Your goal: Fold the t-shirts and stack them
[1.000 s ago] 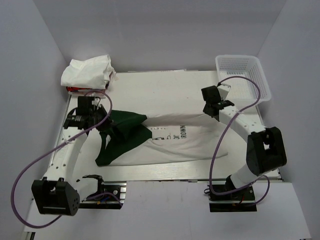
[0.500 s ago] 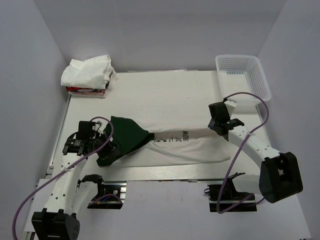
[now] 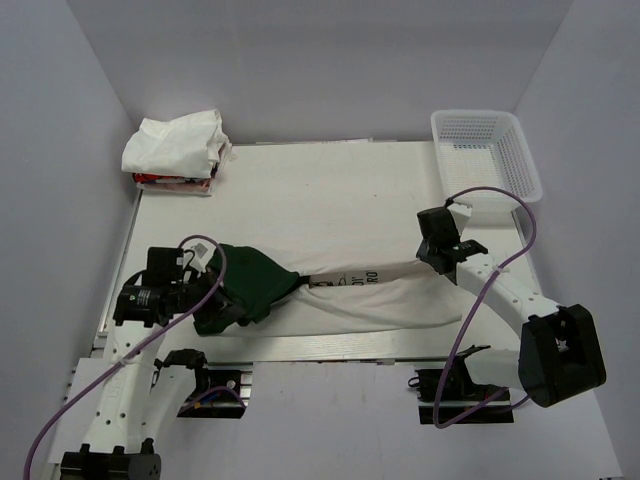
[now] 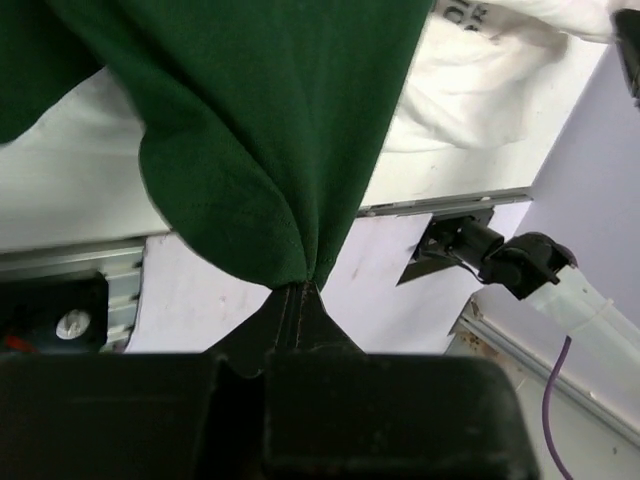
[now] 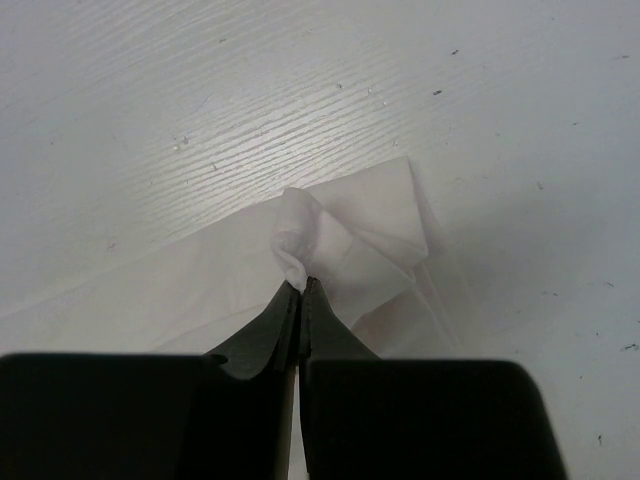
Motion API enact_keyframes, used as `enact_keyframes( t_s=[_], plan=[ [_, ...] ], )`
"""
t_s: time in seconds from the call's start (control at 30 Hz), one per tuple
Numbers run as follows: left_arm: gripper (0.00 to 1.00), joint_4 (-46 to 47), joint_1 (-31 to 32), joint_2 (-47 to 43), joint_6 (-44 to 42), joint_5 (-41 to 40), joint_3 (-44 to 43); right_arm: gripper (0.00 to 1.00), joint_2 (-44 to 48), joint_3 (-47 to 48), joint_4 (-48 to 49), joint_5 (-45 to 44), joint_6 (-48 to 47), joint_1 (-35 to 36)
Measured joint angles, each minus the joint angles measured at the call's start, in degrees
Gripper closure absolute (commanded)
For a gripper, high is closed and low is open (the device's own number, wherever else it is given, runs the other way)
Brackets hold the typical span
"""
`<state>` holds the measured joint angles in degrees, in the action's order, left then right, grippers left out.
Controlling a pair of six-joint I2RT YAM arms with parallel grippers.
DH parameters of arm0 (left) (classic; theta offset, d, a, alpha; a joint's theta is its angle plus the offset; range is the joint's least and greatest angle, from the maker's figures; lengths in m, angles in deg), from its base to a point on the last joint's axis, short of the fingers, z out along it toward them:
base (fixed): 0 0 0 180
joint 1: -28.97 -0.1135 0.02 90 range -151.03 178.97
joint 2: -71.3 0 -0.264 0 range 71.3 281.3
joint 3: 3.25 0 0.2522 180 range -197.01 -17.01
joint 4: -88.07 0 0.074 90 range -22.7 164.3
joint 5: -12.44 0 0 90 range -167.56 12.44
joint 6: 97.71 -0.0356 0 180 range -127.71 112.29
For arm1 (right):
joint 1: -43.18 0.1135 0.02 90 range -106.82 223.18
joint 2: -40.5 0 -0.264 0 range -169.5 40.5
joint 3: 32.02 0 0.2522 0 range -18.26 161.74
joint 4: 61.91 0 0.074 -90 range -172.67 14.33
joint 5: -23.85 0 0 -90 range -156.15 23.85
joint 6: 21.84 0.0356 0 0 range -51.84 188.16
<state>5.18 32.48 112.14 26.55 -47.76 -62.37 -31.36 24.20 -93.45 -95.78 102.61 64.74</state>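
Well clear of the basket point(image 3: 485, 150) on its near side, the off-white and green t-shirt point(image 3: 380, 305) lies drawn into a narrower band than a second ago, its far edge pulled back across the surface point(image 3: 320, 200), so the lengthwise fold looks under way. The left gripper point(image 4: 300, 290) is clenched on green cloth and the right gripper point(image 5: 302, 285) on a bunched white corner; the stack of folded t-shirts point(image 3: 175, 150) sits far left of the basket.

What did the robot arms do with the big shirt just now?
The left gripper and the right gripper, both shut on the green-and-white t-shirt, dragged its far edge back toward the near side, folding it narrower. The folded shirt pile and the mesh basket stayed put.
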Motion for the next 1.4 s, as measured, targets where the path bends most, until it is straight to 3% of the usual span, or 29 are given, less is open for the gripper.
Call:
enact_keyframes(
  t_s=[0.03,0.07,0.1,0.13,0.17,0.23,0.37,0.57,0.67,0.83,0.9,0.97,1.27,1.4],
  plan=[
    [0.88,0.6,0.0,-0.2,-0.2,0.7,0.3,1.0,0.0,0.0,0.0,0.0,-0.1,0.0],
    [0.49,1.7,0.0,-0.5,-0.5,1.7,1.2,1.0,0.0,-0.2,0.2,0.0,-0.1,0.0],
    [0.48,2.5,0.0,-0.6,-0.8,2.9,2.4,1.0,0.0,-0.3,0.2,0.0,-0.1,0.0],
    [0.09,3.6,0.0,-0.6,-0.5,3.9,3.6,1.0,0.0,-0.6,0.3,0.0,0.0,0.0],
    [0.0,4.1,0.0,-0.5,-1.1,4.5,4.7,1.0,0.0,-1.1,0.3,-0.2,0.2,0.0],
    [0.0,4.3,0.0,0.1,-1.2,5.3,5.9,1.0,0.0,-2.2,-0.2,-0.8,1.1,0.0],
    [0.0,5.0,0.0,2.0,-2.3,4.9,5.2,0.73,0.4,-5.2,-2.6,-2.3,3.7,0.0],
    [0.0,12.7,0.1,7.3,-2.4,2.2,3.1,0.71,5.0,-6.3,-7.2,-4.6,5.2,0.0],
    [0.0,20.5,0.0,11.9,-1.3,-0.1,3.1,0.62,9.4,-7.3,-7.8,-5.1,5.4,0.0],
    [0.0,33.7,0.4,24.4,0.2,-1.6,3.2,0.65,10.8,-7.5,-8.2,-5.2,3.8,0.0],
    [0.0,37.8,0.5,29.8,0.3,-1.8,3.3,0.5,10.8,-7.2,-7.5,-3.6,2.0,0.0],
    [0.0,41.2,0.6,34.4,0.4,-1.8,3.3,0.1,10.8,-6.4,-6.0,-1.2,-0.1,0.0],
    [0.0,49.5,1.2,46.1,1.3,0.2,4.1,0.1,9.7,-4.6,5.9,12.0,-4.7,0.1],
    [0.0,51.4,1.2,50.0,2.1,3.8,2.3,0.1,4.4,-5.2,10.5,15.7,-5.0,0.2]
  ],
)
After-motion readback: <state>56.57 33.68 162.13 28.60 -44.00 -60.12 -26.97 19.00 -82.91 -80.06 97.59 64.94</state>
